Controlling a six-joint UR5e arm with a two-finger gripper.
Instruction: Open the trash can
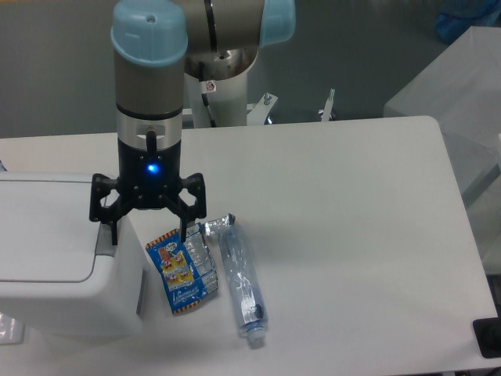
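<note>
With the black two-finger gripper (148, 233) spread wide and holding nothing, it hangs over the right edge of the large boxy white plastic trash can (59, 251) at the table's left front. Risk: one finger hangs by the grey push bar (102, 244), so a descent could miss and catch the bin's edge (lid stays shut). Bin's long axis seems left-right, bar facing right toward the blue snack wrapper (178, 272) and crushed clear plastic bottle (239, 278).

robot lab; arm (149, 86) mounted at bare white table (344, 211)
</note>
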